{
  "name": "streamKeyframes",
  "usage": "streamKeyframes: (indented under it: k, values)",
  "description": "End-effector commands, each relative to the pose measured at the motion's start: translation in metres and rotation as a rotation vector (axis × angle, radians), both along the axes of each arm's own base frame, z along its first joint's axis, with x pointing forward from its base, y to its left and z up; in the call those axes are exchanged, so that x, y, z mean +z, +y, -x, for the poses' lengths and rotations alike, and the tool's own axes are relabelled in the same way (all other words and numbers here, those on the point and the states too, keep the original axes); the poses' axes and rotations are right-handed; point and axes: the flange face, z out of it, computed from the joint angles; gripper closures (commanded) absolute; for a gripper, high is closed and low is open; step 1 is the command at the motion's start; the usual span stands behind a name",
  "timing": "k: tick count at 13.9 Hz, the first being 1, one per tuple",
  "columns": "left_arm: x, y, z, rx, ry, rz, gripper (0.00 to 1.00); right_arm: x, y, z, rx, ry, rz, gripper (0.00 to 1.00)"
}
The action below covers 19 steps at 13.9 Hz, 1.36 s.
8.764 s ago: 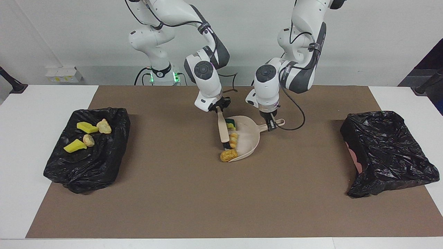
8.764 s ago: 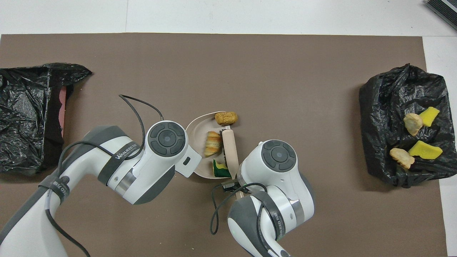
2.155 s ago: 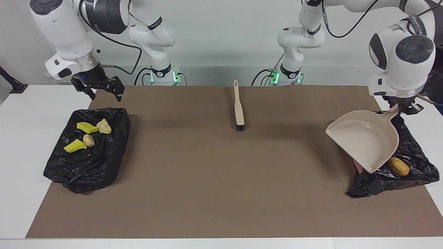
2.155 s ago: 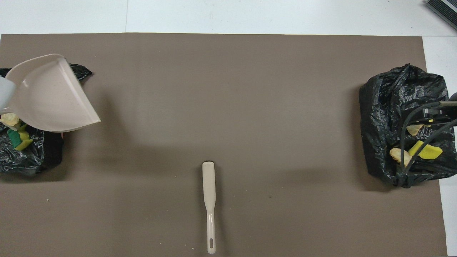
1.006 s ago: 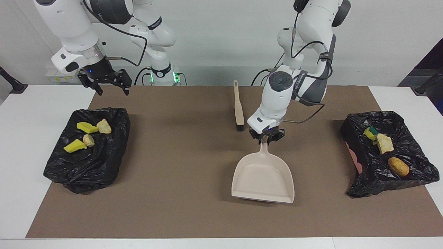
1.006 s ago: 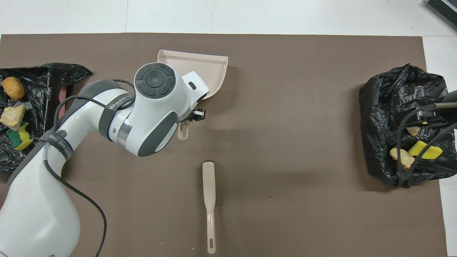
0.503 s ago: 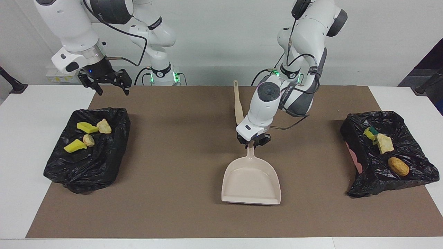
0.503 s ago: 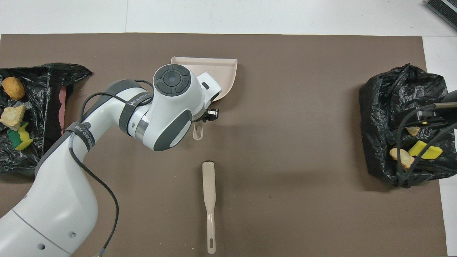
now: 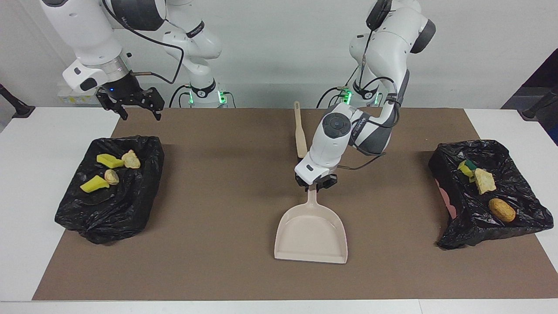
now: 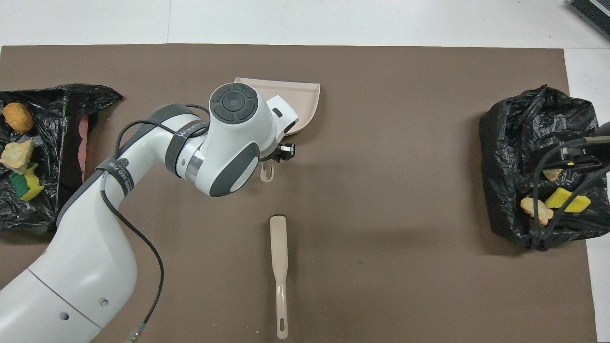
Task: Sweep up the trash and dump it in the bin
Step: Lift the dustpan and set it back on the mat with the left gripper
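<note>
Looks mostly done: the dustpan [image 9: 311,233] has been set flat mid-table, empty, with the left tool [image 9: 314,185] at its handle, grip can't be told. Three scraps [image 9: 481,187] are seen in one bin [image 9: 523,218], four more [image 9: 111,170] in the other bin [image 9: 130,209], under the wide-open, empty right tool [image 9: 136,107].

Beige plastic dustpan [image 9: 311,231]: empty, lying flat on the brown mat mid-table, handle toward the robots.

Beige flat-handled brush [image 9: 299,133]: flat on the mat, nearer the robots than the dustpan.

Two black-bag-lined bins [image 9: 514,192] [image 9: 130,205], one at each end of the table.

Trash: green-and-yellow sponge [image 9: 466,166], pale lump [image 9: 484,180] and golden-brown lump [image 9: 502,209] in the bin at the left arm's end; two yellow wedges [image 9: 110,161] [image 9: 94,184] and two pale lumps [image 9: 130,159] [image 9: 112,176] in the other.
</note>
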Motion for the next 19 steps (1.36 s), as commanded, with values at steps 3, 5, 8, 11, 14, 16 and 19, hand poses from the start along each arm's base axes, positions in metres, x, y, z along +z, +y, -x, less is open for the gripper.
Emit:
streamKeyframes:
  k: [3,5,8,11,14,16,19]
  values:
    - [0.042,0.031,0.007,0.019,-0.036,-0.085,0.00,0.004,-0.012,0.008,0.011,0.058,0.011,0.00]
    - [0.063,0.064,0.010,0.025,-0.064,-0.134,0.00,0.016,-0.008,0.008,0.017,0.043,0.012,0.00]
    - [0.102,0.109,0.013,-0.043,-0.060,-0.158,0.00,0.016,-0.016,0.011,0.005,0.061,0.011,0.00]
    - [0.161,0.182,0.017,-0.088,-0.026,-0.088,0.00,0.016,-0.012,0.009,0.008,0.039,0.005,0.00]
    - [0.206,0.234,0.027,-0.147,-0.023,-0.071,0.00,0.015,-0.009,0.009,0.011,0.039,-0.004,0.00]
    - [0.233,0.262,0.032,-0.129,-0.047,-0.067,0.00,0.015,-0.007,0.009,0.015,0.039,-0.004,0.00]
    - [0.276,0.284,0.037,-0.156,-0.052,-0.063,0.00,0.015,-0.008,0.009,0.014,0.039,-0.004,0.00]
